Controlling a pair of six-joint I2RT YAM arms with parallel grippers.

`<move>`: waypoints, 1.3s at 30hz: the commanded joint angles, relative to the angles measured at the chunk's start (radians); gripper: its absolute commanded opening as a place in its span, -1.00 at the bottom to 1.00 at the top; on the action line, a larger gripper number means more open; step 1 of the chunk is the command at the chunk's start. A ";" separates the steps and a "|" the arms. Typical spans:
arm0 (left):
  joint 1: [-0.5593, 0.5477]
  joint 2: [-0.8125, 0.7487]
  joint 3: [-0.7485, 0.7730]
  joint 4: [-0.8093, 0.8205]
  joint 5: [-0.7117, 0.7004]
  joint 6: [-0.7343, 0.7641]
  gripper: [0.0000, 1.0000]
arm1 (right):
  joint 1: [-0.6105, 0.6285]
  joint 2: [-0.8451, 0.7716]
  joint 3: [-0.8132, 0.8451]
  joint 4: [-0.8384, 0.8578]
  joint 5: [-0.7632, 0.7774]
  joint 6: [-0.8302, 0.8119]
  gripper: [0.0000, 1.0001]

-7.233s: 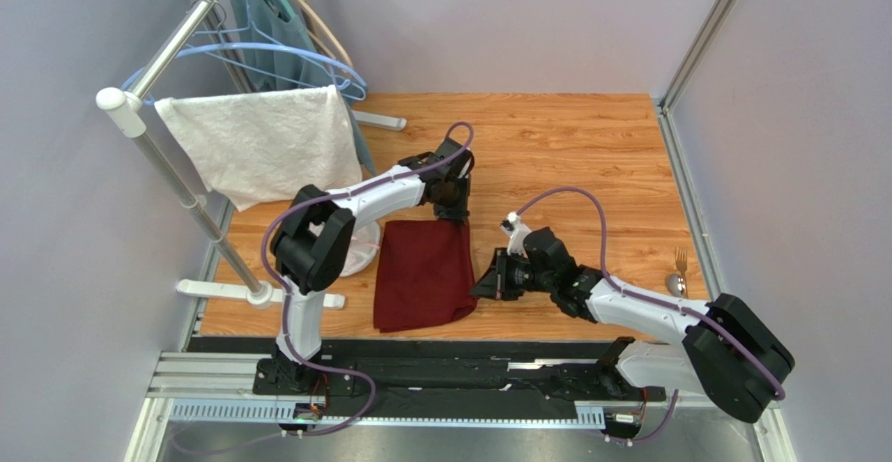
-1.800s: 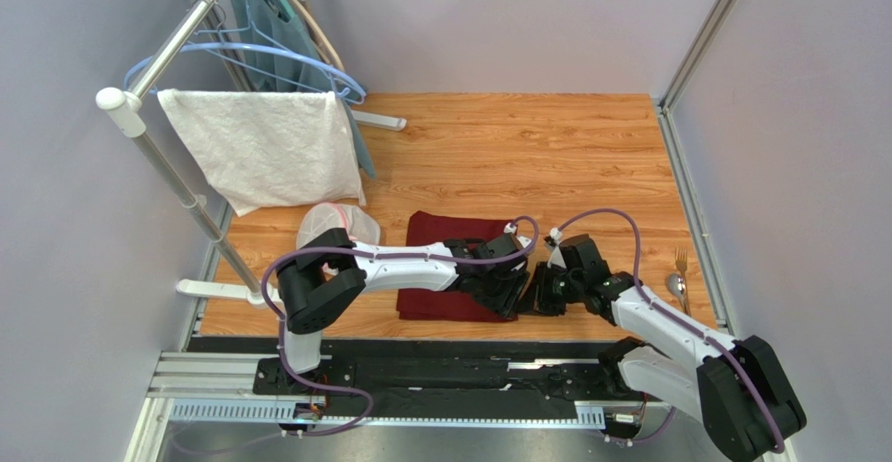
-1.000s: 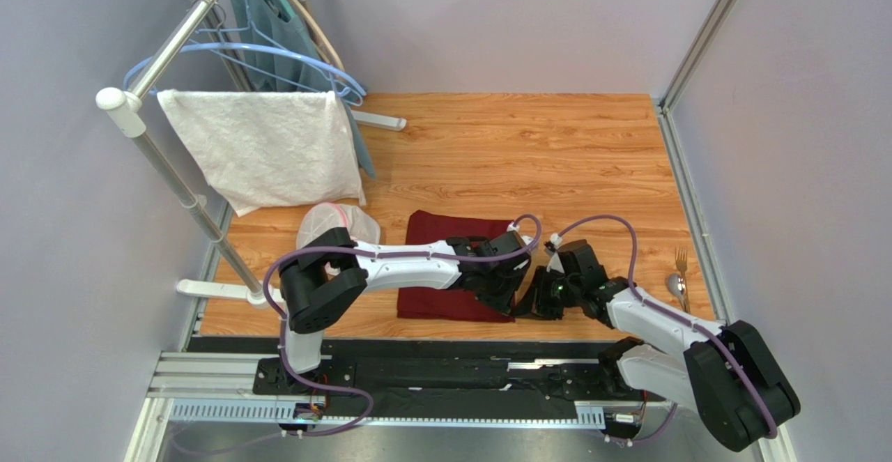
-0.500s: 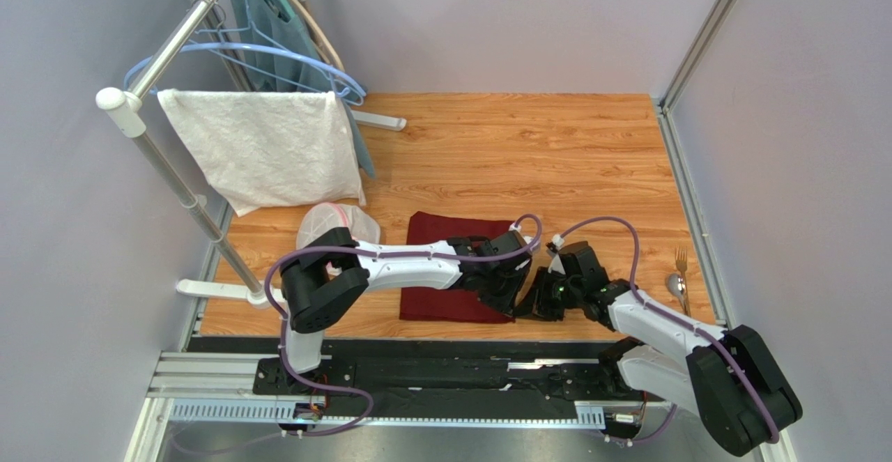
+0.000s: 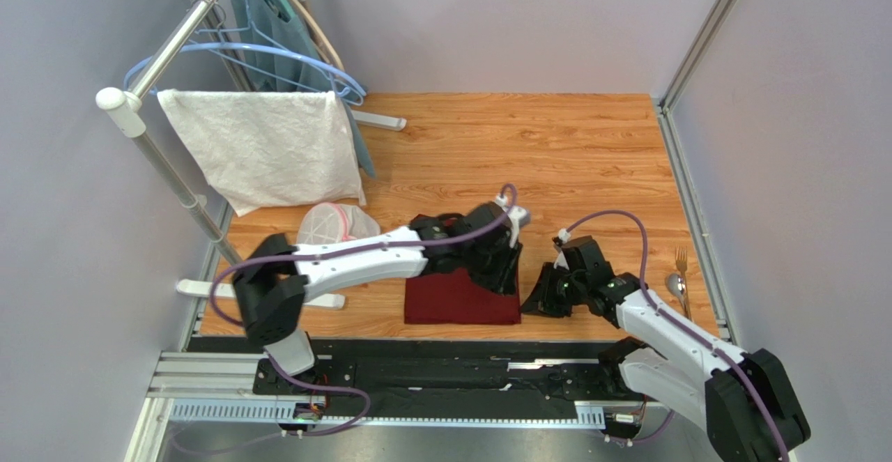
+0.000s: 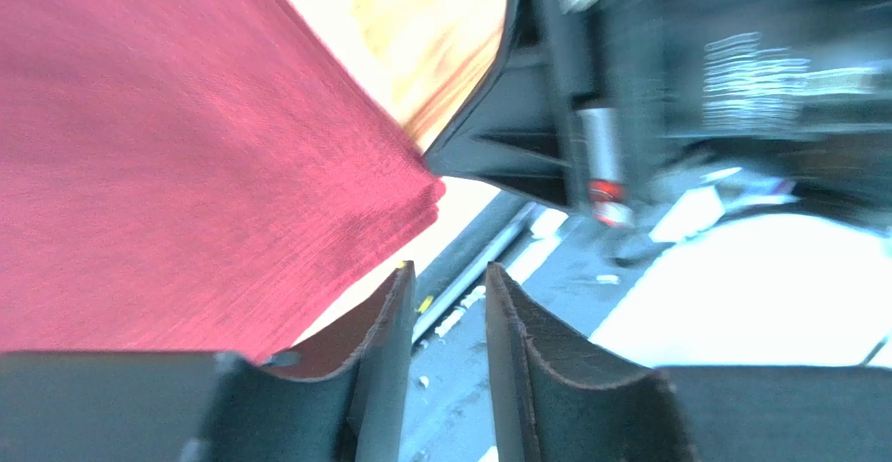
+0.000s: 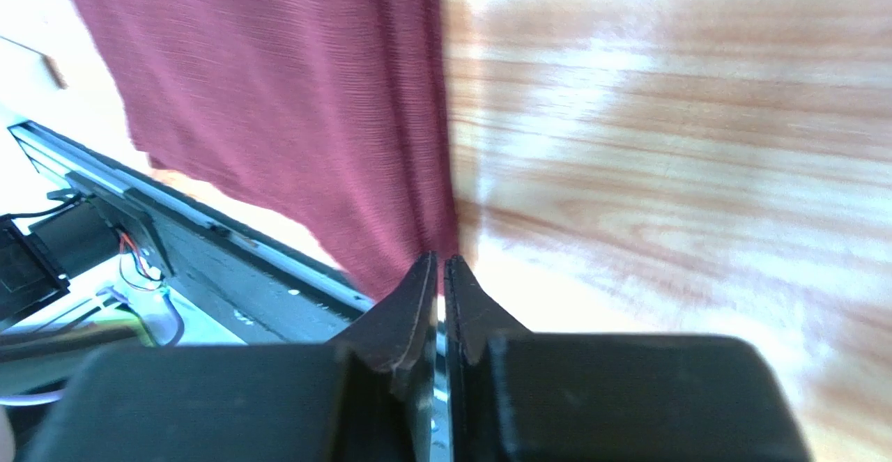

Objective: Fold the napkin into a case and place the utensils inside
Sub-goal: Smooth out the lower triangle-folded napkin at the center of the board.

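The napkin (image 5: 455, 303) lies flat as a folded maroon rectangle at the near edge of the table (image 5: 565, 148), about midway between left and right. It is not yet the narrow strip a case needs, so I judge another lengthwise fold is due. The left gripper (image 6: 448, 274) hovers over the napkin's far right part with its jaws parted and nothing between them. The right gripper (image 7: 439, 261) sits just beside the napkin's right edge, its jaws drawn almost together with only a slit showing. Their tips meet the layered hem, and I cannot tell whether a sliver of cloth is caught there. To do this step well, both grippers should lift straight clear so the stacked layers are not dragged askew. They should then take matching corners of one long edge, carry it across evenly and lay it square on the opposite edge. The fork (image 5: 681, 261) and spoon (image 5: 675, 286) wait untouched well to the right, by the wall. A white towel (image 5: 267, 148) hangs on the rack (image 5: 157, 65) at far left.
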 commanded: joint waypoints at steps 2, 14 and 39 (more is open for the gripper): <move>0.183 -0.245 -0.079 0.010 0.023 0.042 -0.36 | 0.017 -0.067 0.142 -0.170 0.063 -0.066 -0.67; 0.423 -0.254 -0.189 0.094 0.058 0.042 -0.62 | 0.114 0.144 0.164 -0.013 -0.046 -0.067 -0.82; 0.541 -0.019 -0.144 0.163 -0.031 0.040 -0.53 | 0.000 0.310 0.506 -0.062 0.085 -0.159 -0.70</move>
